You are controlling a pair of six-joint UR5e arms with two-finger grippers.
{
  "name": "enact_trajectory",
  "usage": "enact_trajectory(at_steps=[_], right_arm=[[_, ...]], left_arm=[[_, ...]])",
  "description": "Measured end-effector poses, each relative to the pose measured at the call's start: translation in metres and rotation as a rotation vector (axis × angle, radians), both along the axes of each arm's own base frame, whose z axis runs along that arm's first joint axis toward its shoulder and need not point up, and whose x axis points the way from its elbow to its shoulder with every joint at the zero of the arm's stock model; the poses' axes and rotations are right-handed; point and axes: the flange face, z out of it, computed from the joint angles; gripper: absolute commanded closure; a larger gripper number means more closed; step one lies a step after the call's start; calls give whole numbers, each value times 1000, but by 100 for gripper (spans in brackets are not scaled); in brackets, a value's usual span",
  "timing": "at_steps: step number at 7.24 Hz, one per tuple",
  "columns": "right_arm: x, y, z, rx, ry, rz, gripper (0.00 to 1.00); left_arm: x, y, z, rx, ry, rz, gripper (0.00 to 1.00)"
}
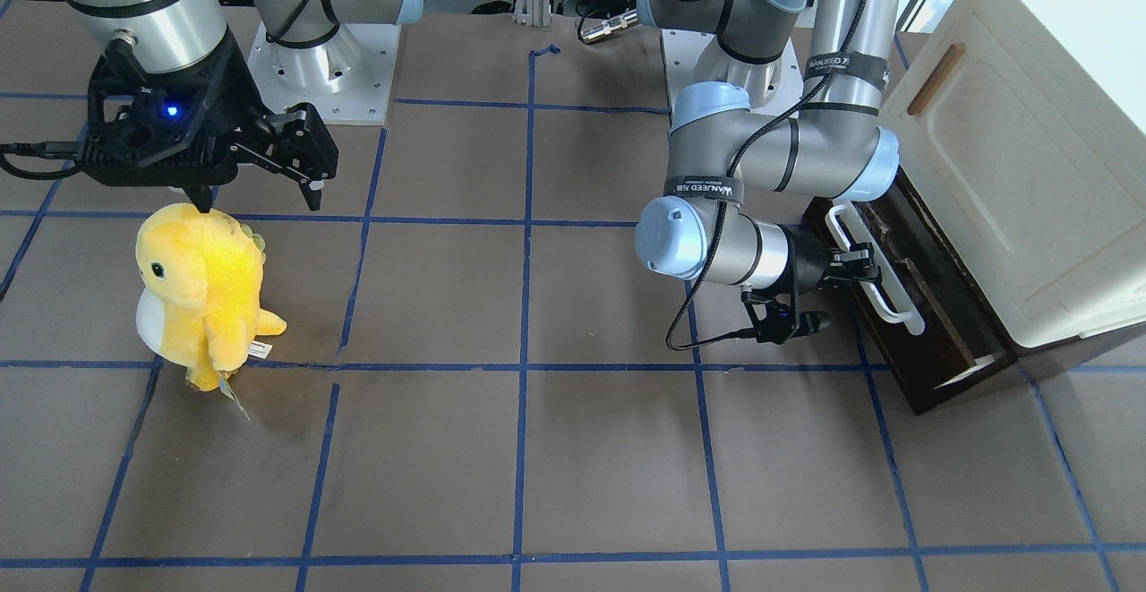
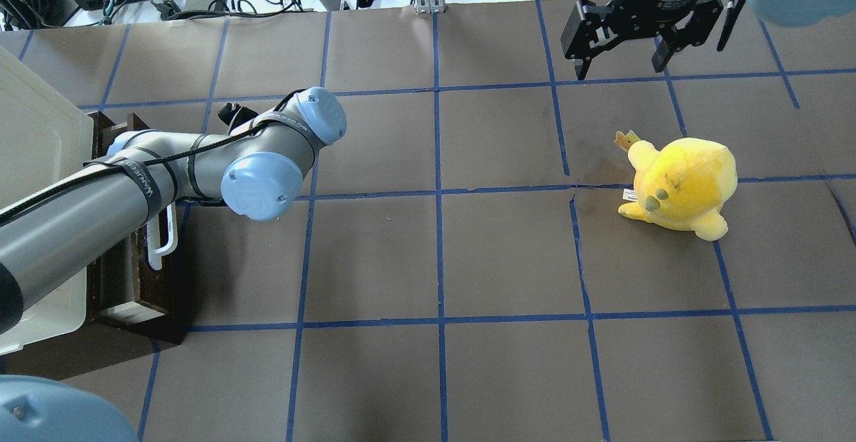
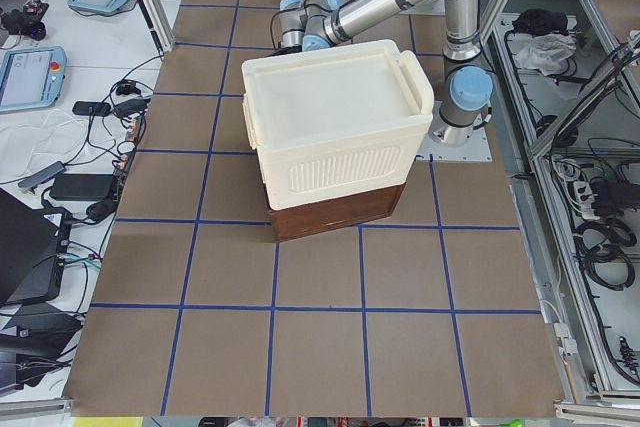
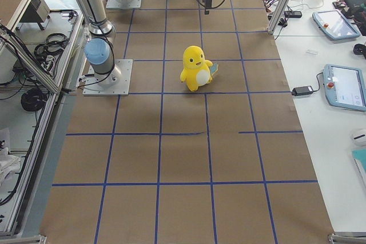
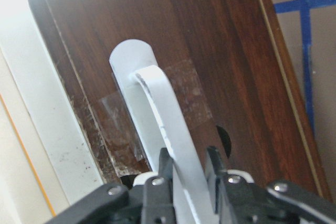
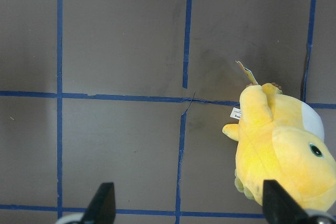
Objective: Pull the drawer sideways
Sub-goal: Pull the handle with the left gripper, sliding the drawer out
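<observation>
Drawer point(image 1: 949, 332) in the front-facing view stood at the foot of the cream cabinet point(image 1: 1012, 171) and stuck out partly from under it; what lay inside I could not tell. The left end effector point(image 1: 861, 265) met the white loop handle point(image 1: 895, 310). The right end effector point(image 1: 260, 193) hung with its fingers apart, high above and to one side of a yellow plush toy point(image 1: 201, 296) on the bench point(image 1: 609, 449).

From overhead, the left arm hid most of the drawer point(image 2: 164, 295). The right end effector point(image 2: 618, 67) was spread wide and held nothing.

In the exterior left view, the drawer point(image 3: 335, 212) was out of sight on the far side of the cabinet point(image 3: 335, 137).

The exterior right view showed the toy point(image 4: 194, 70) standing upright.

At the left wrist, the end effector point(image 5: 189, 158) was clamped on the handle point(image 5: 168, 124), one finger on each side of the white strip.

At the right wrist, both fingertips point(image 6: 102, 203) stood far apart over the bench, with the toy point(image 6: 278, 150) beside them.
</observation>
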Motion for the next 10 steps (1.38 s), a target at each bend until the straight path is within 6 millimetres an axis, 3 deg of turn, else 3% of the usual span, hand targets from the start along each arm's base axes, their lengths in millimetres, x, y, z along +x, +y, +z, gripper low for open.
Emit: enact_trajectory(at_steps=[5, 10], right_arm=[[0, 0, 0, 0, 0, 0, 0], [0, 0, 0, 0, 0, 0, 0]], left_arm=[[-52, -1, 14, -25, 71, -59, 75], [-59, 1, 16, -25, 86, -66, 75]])
